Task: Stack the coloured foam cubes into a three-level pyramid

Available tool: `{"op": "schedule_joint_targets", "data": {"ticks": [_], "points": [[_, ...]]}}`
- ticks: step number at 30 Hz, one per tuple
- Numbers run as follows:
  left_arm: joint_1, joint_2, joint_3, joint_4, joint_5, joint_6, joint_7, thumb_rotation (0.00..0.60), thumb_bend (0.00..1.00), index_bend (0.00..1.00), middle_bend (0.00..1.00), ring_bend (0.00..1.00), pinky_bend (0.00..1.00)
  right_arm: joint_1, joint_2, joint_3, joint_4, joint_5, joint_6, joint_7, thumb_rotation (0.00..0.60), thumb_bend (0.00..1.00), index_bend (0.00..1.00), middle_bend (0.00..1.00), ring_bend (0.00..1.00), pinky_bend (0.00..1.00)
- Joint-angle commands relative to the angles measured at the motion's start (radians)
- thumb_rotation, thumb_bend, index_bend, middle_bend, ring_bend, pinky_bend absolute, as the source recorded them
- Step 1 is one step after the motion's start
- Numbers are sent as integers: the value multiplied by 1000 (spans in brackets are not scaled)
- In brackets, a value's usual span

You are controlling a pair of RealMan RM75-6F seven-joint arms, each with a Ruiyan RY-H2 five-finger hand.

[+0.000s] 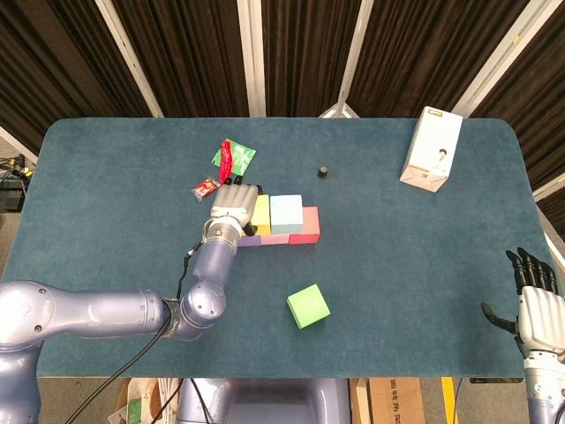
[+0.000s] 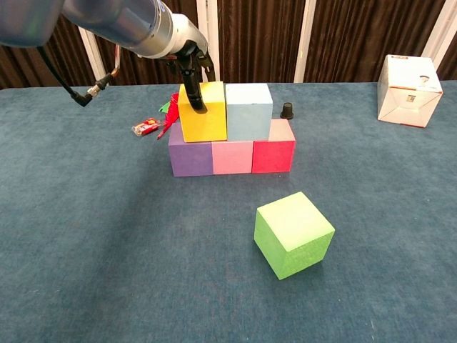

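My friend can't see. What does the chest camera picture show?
The robot's left hand holds a yellow cube beside a light blue cube, both sitting on a row of purple, pink and red cubes. A green cube lies alone in front on the blue table.

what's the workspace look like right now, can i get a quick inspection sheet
surface: blue felt table, bare over most of its area.
job's things: purple cube, pink cube and red cube in a row; yellow cube and light blue cube on top; green cube loose in front, tilted askew.
clutter: white carton, small black cap, green and red wrappers, small red packet.
hands: left hand grips the yellow cube; right hand open, at the table's edge.
cables: black cable along the left arm.
surroundings: dark curtains with white poles.
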Motion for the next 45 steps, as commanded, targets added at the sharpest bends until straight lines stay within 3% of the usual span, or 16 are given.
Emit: {"op": "schedule_joint_targets", "data": {"ticks": [1, 45], "points": [[0, -2, -4, 0, -3, 1, 7, 600, 382, 250, 217, 0, 0, 0, 0, 1, 0, 1, -1, 1, 600, 247, 109, 76, 0, 0], [9, -11, -38, -27, -7, 48, 94, 600, 376, 183, 108, 0, 0, 1, 6, 0, -3, 5, -7, -2, 600, 247, 109, 76, 0, 0]]}}
